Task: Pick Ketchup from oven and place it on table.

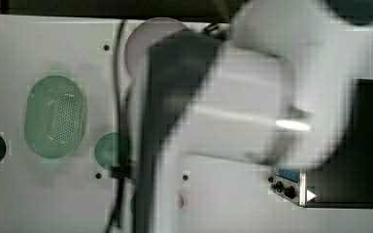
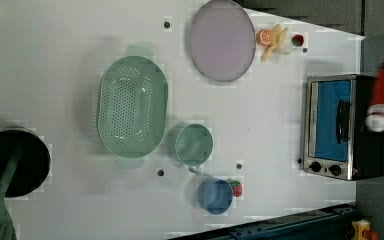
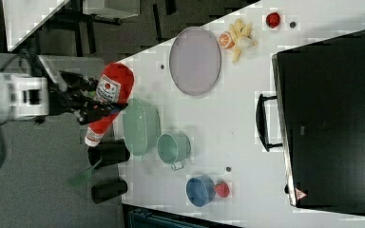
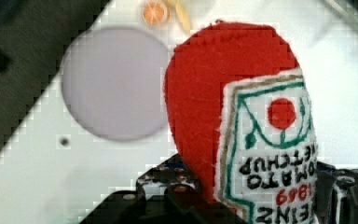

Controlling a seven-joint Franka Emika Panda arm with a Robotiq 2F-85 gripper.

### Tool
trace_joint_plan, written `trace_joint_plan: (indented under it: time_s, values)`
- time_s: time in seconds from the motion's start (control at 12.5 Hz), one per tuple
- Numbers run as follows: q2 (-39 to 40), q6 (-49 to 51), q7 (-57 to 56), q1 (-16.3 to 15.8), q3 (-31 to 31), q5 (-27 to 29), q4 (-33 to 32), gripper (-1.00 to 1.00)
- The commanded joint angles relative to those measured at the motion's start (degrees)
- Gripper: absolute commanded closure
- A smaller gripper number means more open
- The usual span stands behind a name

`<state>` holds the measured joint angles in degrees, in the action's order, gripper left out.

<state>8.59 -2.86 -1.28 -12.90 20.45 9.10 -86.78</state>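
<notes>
Clamped around the middle of the Ketchup [image 3: 105, 102], the tool [image 3: 92, 105] has its dark fingers pressed against the labelled sides of the bottle in the right view. That red bottle hangs in the air, off the oven [image 2: 340, 125], with its white cap [image 3: 90, 140] at one end and its rounded red base at the other. In the wrist view the Ketchup [image 4: 242, 121] looms close, its white label stitched with green and red, and the black fingers [image 4: 168, 196] sit against its lower part. In the left view the bottle appears at the left view's right edge, beside the oven's black body and above its level.

The white arm [image 3: 14, 95] stretches away toward the right view's left. Near the held bottle, as the right view shows it, stands a green colander [image 3: 140, 126], with a green mug [image 3: 173, 148] just beside it. A blue cup [image 3: 200, 191] sits further on, and a small red strawberry [image 3: 222, 189] touches its side. A grey oval plate [image 3: 195, 61] lies on the white tabletop [image 3: 237, 123], with an orange slice [image 3: 226, 40] and yellow pieces [image 3: 240, 38] near its rim. The oven's blue-tinted door [image 2: 332, 120] is shut in the left view, with its black handle [image 2: 343, 121] across the glass.
</notes>
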Motion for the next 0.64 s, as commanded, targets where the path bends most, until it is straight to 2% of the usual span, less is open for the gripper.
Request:
trace_joint_plan:
  time_s: [0.08, 0.32, 0.64]
  values:
    - [3.31, -2.26, 1.48, -0.72, -2.65, -5.01, -7.35, -0.26]
    - [3.41, -10.31, 1.54, -1.32, -2.97, -5.53, -18.23, -0.27]
    - [5.04, -28.33, 1.62, -1.54, -3.22, -5.5, -32.57, -0.27]
